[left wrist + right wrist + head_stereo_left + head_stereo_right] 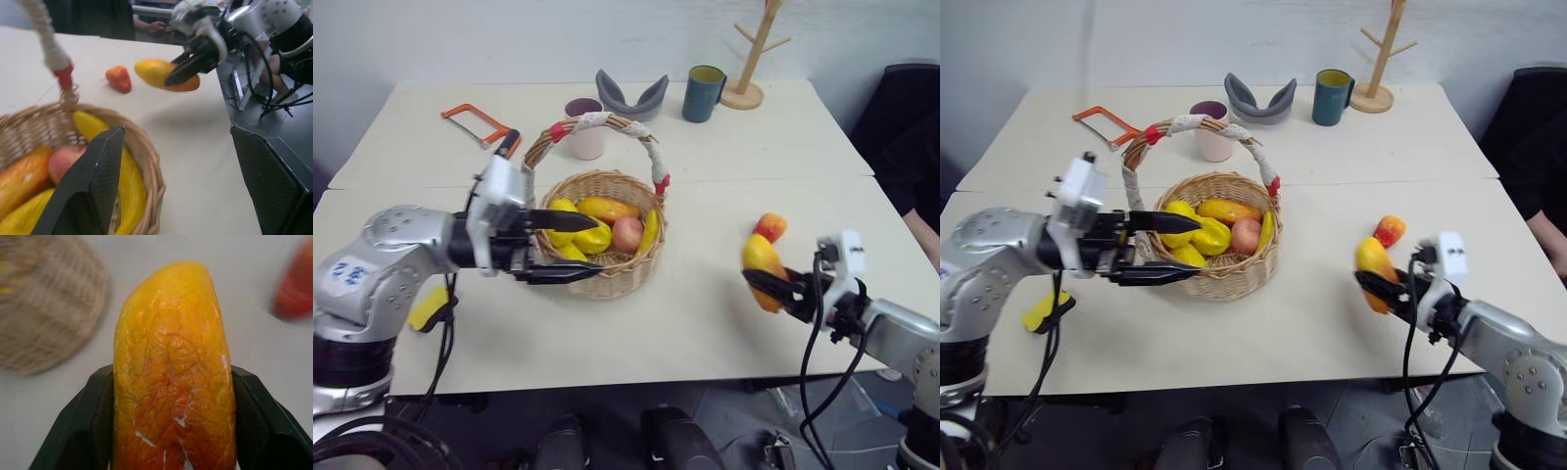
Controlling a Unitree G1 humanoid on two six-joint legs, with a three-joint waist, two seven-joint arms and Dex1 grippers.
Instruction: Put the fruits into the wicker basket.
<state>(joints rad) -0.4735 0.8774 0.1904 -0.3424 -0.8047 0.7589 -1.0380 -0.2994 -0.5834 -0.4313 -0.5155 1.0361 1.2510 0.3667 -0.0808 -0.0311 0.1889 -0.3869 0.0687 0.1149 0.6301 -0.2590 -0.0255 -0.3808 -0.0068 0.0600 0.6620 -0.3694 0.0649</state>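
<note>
The oval yellow-orange mango is clamped between my right gripper's fingers, and my right gripper holds it just above the table at the right. The smaller red-orange fruit lies on the table right behind it. The wicker basket stands mid-table to the left of them, with its cloth-wrapped handle arched over it and several yellow and orange fruits inside. My left gripper is open at the basket's left side. One finger reaches over the fruits inside and the other lies along the near wall.
Behind the basket stand a pink cup, an orange hacksaw, a grey curved holder, a teal mug and a wooden mug tree. A yellow sponge lies near the left front edge. A person sits at the right.
</note>
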